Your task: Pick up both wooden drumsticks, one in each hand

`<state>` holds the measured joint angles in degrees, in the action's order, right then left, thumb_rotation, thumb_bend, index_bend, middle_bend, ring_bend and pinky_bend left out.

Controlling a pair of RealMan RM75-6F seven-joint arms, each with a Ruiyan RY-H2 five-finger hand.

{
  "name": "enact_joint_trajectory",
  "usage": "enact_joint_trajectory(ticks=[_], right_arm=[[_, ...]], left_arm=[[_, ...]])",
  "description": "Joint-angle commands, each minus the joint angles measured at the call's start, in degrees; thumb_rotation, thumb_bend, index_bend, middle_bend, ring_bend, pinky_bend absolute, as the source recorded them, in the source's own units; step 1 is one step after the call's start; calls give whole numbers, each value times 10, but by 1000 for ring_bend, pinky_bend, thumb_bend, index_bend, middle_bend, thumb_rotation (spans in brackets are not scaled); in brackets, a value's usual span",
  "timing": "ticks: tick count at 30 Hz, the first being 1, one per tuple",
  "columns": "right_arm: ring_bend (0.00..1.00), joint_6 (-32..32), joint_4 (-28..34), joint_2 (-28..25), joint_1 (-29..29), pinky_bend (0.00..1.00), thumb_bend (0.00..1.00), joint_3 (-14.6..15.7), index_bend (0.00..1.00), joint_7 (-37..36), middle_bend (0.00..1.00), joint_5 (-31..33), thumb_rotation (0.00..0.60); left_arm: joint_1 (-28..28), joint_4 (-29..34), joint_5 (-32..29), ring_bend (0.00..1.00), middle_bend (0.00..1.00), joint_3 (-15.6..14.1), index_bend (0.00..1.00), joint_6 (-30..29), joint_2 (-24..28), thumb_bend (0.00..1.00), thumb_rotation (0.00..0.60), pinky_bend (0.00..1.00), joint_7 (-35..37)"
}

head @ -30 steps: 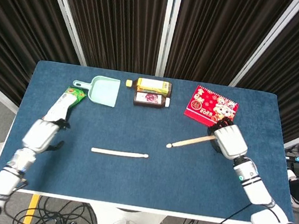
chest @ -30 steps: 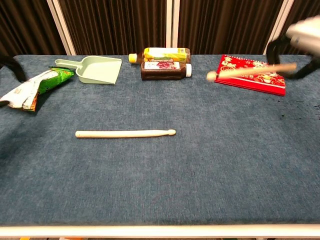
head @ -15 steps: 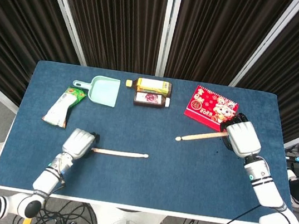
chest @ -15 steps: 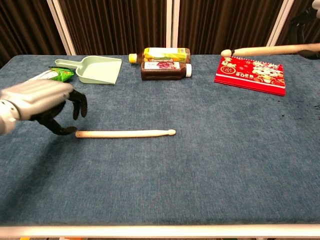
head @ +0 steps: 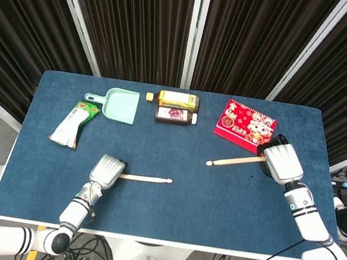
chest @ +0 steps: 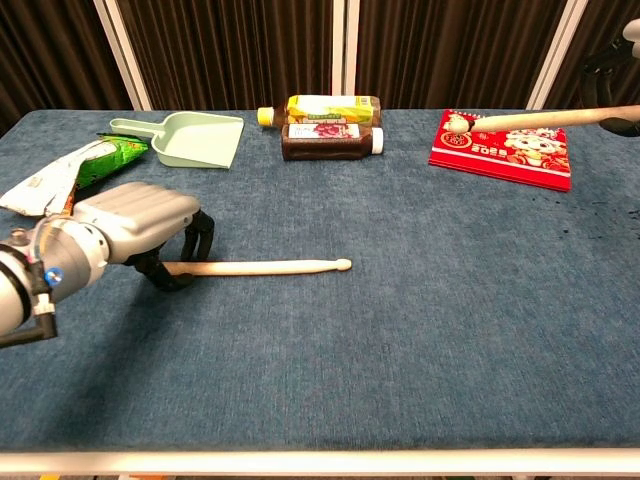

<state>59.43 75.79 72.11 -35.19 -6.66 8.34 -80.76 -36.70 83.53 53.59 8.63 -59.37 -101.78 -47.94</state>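
Note:
One pale wooden drumstick point(head: 146, 179) point(chest: 265, 267) lies flat on the blue table point(head: 167, 214), tip pointing right. My left hand point(head: 107, 171) point(chest: 140, 225) sits over its butt end with fingers curled down around it. The second drumstick point(head: 237, 160) point(chest: 535, 119) is raised off the table, tip pointing left, and my right hand point(head: 281, 163) point(chest: 618, 60) grips its butt end near the right edge. In the chest view only a dark sliver of that hand shows at the frame's edge.
Along the back stand a mint dustpan point(head: 120, 105) point(chest: 190, 138), a yellow-labelled bottle point(head: 178, 98) and a brown bottle point(head: 174, 114), and a red calendar point(head: 245, 124) point(chest: 505, 150). A green snack bag point(head: 73, 123) point(chest: 70, 170) lies at the left.
My left hand swung in from the left edge onto the lying drumstick's butt end and curled its fingers around it. My right hand, holding the other drumstick, rose and shifted slightly right.

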Motion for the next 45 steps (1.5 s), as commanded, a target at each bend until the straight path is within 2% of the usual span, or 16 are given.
enact_joint_trajectory(ticks=[1, 20, 27, 30, 33, 40, 45], right_arm=[[321, -2, 0, -1, 1, 193, 628, 0, 647, 0, 567, 2, 600], [322, -10, -11, 3, 3, 187, 628, 4, 646, -9, 566, 5, 600], [322, -2, -9, 1, 14, 186, 628, 8, 647, -16, 566, 6, 600], [322, 4, -8, 0, 23, 186, 628, 12, 646, -25, 567, 6, 600], [322, 13, -10, 3, 37, 186, 629, 20, 647, -52, 568, 1, 600], [322, 42, -16, 19, 69, 186, 659, 51, 646, -204, 577, -45, 600], [329, 59, -1, 36, 75, 181, 677, 74, 657, -334, 589, -92, 600]], left_arm=[[-8, -6, -11, 754, 497, 0, 491, -12, -9, 309, 600, 866, -14], [-29, 1, -49, 766, 545, -14, 513, -20, -8, 317, 600, 867, -33], [-26, 0, -24, 787, 641, -20, 583, -9, 2, 424, 600, 866, 17], [-21, 0, -5, 798, 667, -23, 604, -1, 11, 461, 600, 866, 57], [-13, 4, 25, 800, 683, -25, 616, 22, 28, 487, 600, 867, 132], [24, -9, 163, 799, 705, -32, 636, 24, 67, 500, 600, 872, 386], [28, -8, 230, 798, 705, -23, 636, 4, 88, 501, 600, 872, 515]])
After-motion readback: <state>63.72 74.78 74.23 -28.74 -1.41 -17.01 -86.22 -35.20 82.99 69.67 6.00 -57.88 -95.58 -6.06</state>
